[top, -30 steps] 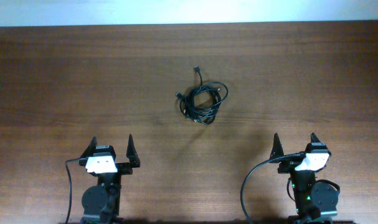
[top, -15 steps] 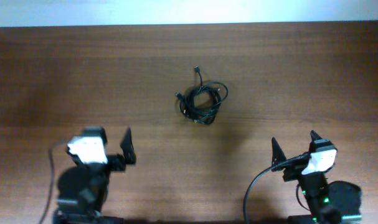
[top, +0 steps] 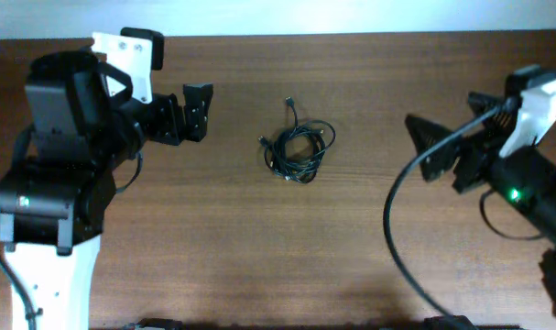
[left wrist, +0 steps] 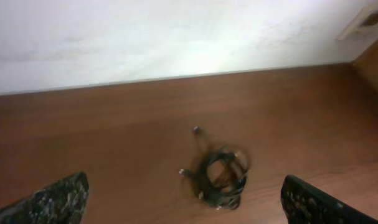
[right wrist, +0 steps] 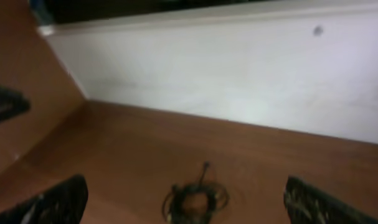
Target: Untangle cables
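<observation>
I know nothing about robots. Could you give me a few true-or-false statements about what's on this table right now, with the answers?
1. The cables lie in one coiled bundle on the wooden table. True.
2. The left gripper is holding the bundle. False: it is open, empty and apart from it.
3. The right gripper is open. True.
4. The cables are laid out straight, side by side. False: they are looped together, with one plug end sticking out toward the wall.

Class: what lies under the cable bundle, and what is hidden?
The cables lie on the wooden table; wood shows through their loops. Where strands overlap, the lower ones are hidden.
</observation>
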`<state>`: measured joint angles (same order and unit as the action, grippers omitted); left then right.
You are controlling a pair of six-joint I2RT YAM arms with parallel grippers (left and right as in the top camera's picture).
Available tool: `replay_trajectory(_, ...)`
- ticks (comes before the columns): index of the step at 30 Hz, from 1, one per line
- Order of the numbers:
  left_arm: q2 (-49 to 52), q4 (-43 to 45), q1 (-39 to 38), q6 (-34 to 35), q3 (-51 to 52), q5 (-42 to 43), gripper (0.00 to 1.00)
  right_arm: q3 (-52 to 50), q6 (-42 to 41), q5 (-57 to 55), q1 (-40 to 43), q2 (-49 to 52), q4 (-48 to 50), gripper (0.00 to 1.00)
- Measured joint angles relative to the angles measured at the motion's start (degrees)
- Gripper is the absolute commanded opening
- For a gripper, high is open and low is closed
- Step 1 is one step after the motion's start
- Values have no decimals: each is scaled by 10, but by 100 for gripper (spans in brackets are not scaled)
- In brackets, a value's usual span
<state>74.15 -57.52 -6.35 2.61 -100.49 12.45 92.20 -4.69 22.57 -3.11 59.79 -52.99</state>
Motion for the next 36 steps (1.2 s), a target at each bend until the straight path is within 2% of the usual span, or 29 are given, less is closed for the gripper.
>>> replay_trajectory(3,54,-30,-35,1,-26,-85,99,148,35,-95,0,137,-149,99)
replay_trajectory(6,149,-28,-49,18,-59,-121,99,222,46,-135,0,229,-203,100)
replay_trajectory(10,288,3,-50,33,-61,-42,99,231,37,-160,0,247,-220,99)
replay_trajectory(12,362,-4,-56,35,-63,0,99,235,31,-168,0,247,-233,92)
replay_trajectory(15,484,-41,-72,50,-64,27,99,235,12,-174,0,247,-239,91)
replay_trajectory(17,535,-59,-75,85,-64,23,99,235,-2,-174,0,247,-244,91)
replay_trajectory(19,580,-92,-77,181,-64,-13,99,235,-10,-174,0,247,-251,91)
replay_trajectory(21,589,-101,-83,269,-65,-6,99,235,-12,-174,0,247,-255,91)
replay_trajectory(24,589,-101,-116,315,-64,19,99,235,-13,-174,0,247,-259,91)
replay_trajectory(25,589,-98,-131,320,-64,21,59,235,-13,-174,0,247,-262,91)
replay_trajectory(26,589,-88,-153,326,-65,19,0,235,-13,-174,0,247,-263,91)
replay_trajectory(30,589,-74,-205,329,-65,-8,0,235,-14,-175,0,247,-268,91)
replay_trajectory(32,589,-76,-207,309,-65,-9,0,235,-14,-176,0,247,-268,87)
replay_trajectory(33,589,-104,-205,284,-77,-2,0,235,-13,-176,0,247,-269,79)
replay_trajectory(35,586,-177,-203,251,-134,0,0,234,-13,-178,0,247,-272,76)
replay_trajectory(36,574,-226,-202,227,-211,-3,0,233,-13,-179,0,247,-271,75)
